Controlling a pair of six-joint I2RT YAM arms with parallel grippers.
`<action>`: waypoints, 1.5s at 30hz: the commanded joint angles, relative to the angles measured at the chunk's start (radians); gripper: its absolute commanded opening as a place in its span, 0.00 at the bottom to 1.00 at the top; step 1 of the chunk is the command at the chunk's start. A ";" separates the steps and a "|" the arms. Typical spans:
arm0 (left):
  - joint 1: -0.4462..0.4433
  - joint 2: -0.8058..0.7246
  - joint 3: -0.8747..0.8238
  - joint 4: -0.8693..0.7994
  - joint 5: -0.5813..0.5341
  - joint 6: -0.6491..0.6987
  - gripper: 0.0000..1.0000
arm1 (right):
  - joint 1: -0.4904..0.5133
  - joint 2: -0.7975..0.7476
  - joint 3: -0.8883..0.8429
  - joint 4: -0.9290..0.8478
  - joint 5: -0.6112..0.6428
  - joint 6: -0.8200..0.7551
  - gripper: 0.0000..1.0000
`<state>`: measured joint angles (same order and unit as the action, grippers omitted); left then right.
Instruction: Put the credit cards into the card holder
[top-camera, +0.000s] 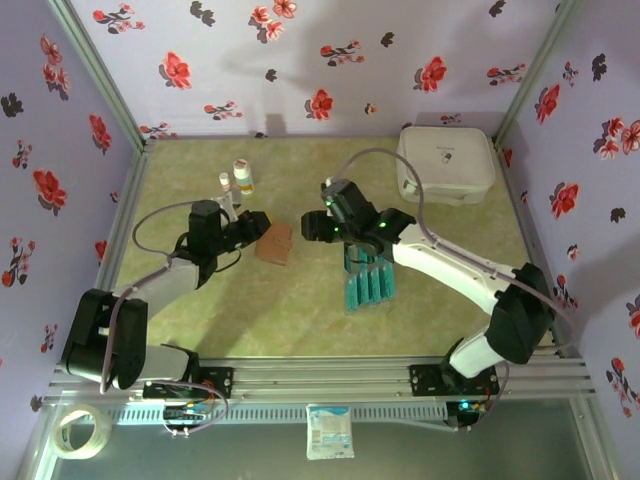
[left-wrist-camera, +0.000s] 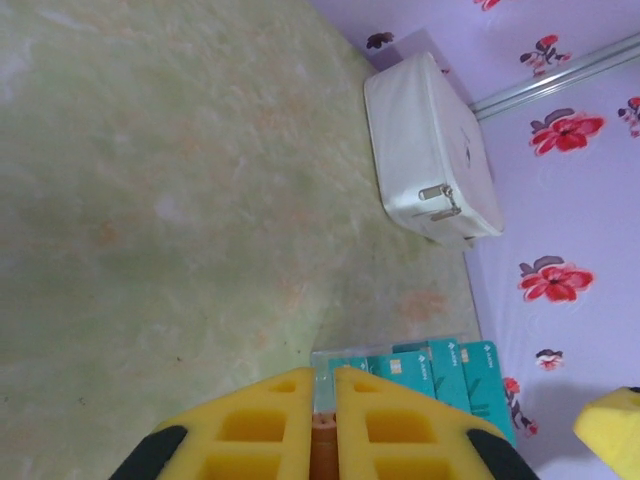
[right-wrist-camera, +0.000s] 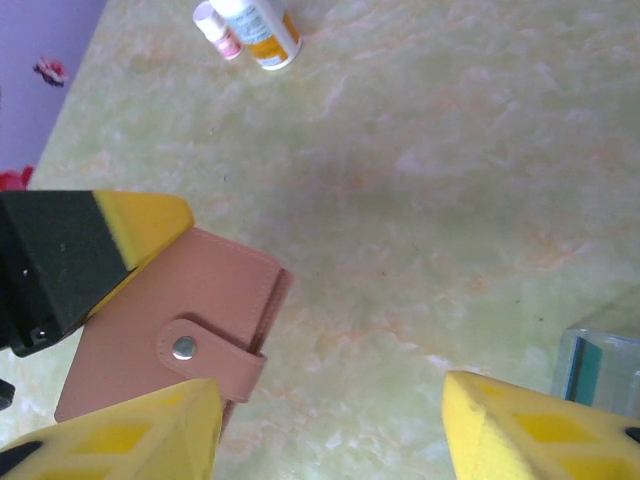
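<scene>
**Card holder shut and pinched by left gripper; cards sit in clear tray**

We see the card holder (right-wrist-camera: 170, 330) on the green counter (top-camera: 300, 310), folded closed, its snap strap (right-wrist-camera: 205, 352) buttoned over the edge. We can't see inside it.

The left gripper (left-wrist-camera: 323, 376) has its fingers together, clamped on the card holder's edge. A thin reddish-brown strip shows between the yellow pads in the left wrist view. In the right wrist view one of its fingers (right-wrist-camera: 85, 250) lies on the card holder's upper left corner.

The right gripper (right-wrist-camera: 325, 385) hangs just right of the card holder with its fingers wide apart, gripping nothing.

The credit cards (top-camera: 368, 283) are to the right of the card holder and a bit nearer the arm bases. They are teal, packed side by side in a row inside a clear tray (right-wrist-camera: 578, 352). We can't tell the exact count.

The white case (top-camera: 445, 165) is well to the right of the card holder and farther back. Its lid is closed and two metal latches show on its side.

Two small bottles (top-camera: 234, 180) stand just behind the card holder to the left, caps on.
</scene>
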<state>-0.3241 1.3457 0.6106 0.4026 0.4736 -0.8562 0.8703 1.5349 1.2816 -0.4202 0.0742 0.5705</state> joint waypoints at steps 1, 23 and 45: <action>-0.015 -0.033 0.017 -0.039 -0.042 0.054 0.02 | 0.045 0.061 0.055 -0.040 0.075 -0.059 0.61; -0.035 -0.057 -0.006 0.017 -0.104 -0.046 0.00 | 0.115 0.289 0.168 0.067 0.057 -0.018 0.66; -0.033 -0.097 0.071 -0.197 -0.175 0.103 0.00 | 0.028 0.077 -0.001 -0.038 0.128 0.020 0.53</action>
<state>-0.3534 1.2827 0.6361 0.2661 0.3271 -0.8192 0.8986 1.6711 1.2724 -0.4835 0.2565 0.5873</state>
